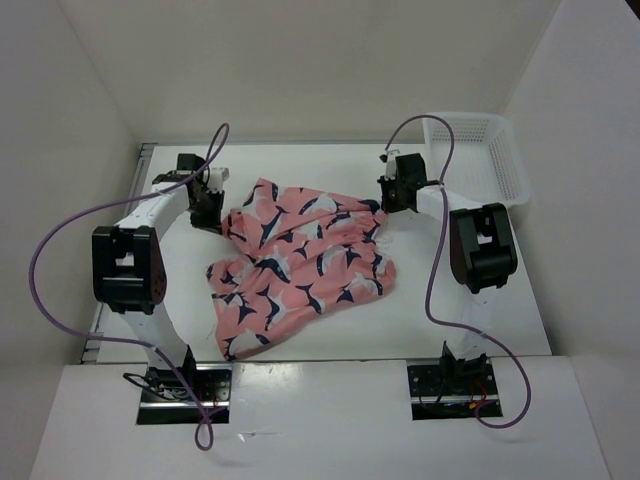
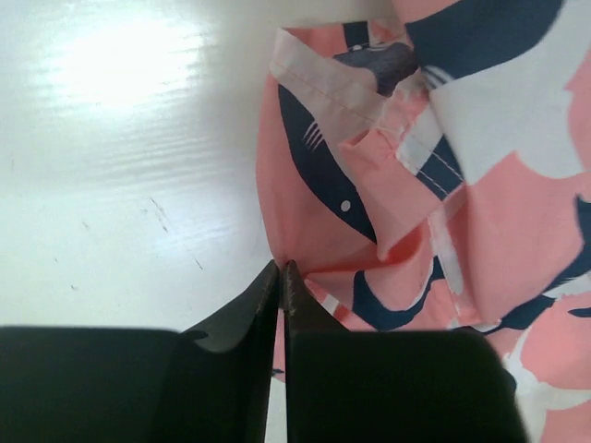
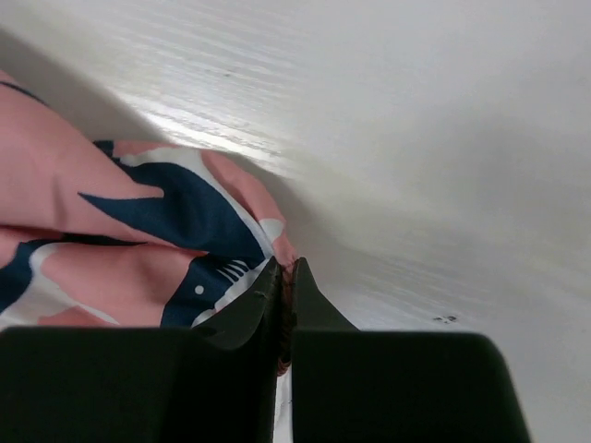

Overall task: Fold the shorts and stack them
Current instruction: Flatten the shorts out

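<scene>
The coral-pink shorts (image 1: 300, 265) with navy-and-white whale shapes lie rumpled across the middle of the white table. My left gripper (image 1: 208, 212) is at their far left corner. In the left wrist view its jaws (image 2: 280, 269) are closed together on a fold of the fabric (image 2: 480, 212). My right gripper (image 1: 393, 200) is at their far right corner. In the right wrist view its jaws (image 3: 286, 268) are shut, with a pinch of pink cloth (image 3: 111, 203) between them. The near leg of the shorts trails toward the front left.
A white plastic mesh basket (image 1: 480, 150) stands at the back right corner, just beyond my right arm. White walls close in the table (image 1: 480, 310) at the back and sides. Purple cables loop from both arms.
</scene>
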`<state>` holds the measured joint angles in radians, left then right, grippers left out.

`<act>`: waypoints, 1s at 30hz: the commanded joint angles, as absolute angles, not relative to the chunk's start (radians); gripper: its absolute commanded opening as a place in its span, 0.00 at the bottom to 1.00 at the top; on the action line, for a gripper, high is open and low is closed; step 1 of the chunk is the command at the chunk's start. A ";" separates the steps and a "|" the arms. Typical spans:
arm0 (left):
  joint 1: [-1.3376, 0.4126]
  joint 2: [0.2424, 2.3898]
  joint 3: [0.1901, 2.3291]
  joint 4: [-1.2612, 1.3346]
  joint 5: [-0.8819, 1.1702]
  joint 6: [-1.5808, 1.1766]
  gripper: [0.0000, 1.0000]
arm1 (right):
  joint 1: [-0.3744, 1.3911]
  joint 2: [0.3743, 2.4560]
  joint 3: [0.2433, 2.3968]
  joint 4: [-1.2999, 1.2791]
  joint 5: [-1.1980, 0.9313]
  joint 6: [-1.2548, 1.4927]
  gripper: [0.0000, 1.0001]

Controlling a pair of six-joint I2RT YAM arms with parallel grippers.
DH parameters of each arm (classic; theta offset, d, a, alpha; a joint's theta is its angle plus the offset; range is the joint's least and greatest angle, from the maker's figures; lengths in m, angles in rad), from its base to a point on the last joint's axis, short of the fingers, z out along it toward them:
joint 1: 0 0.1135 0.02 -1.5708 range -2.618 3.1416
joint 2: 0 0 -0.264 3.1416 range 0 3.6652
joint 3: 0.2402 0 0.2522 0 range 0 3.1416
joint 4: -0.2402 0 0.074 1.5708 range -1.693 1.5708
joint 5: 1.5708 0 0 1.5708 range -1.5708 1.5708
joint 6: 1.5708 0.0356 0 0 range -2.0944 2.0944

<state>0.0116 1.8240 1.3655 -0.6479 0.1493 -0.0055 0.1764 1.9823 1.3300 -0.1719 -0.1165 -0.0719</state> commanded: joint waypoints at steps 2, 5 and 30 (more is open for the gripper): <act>-0.002 1.784 1.353 -0.718 0.127 0.000 0.18 | 0.202 1.911 1.364 -0.176 -0.156 -0.146 0.00; -0.002 1.763 1.406 -0.756 0.215 0.000 0.41 | 0.213 1.902 1.364 -0.189 -0.189 -0.166 0.00; -0.133 2.437 2.114 -0.727 0.407 0.000 0.39 | 0.235 1.942 1.446 -0.225 -0.212 -0.281 0.00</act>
<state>-0.1040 2.4565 2.1437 -0.7052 0.3637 -0.0090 0.2249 1.9602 1.3685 -0.2325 -0.2180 -0.2642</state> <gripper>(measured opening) 0.465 0.032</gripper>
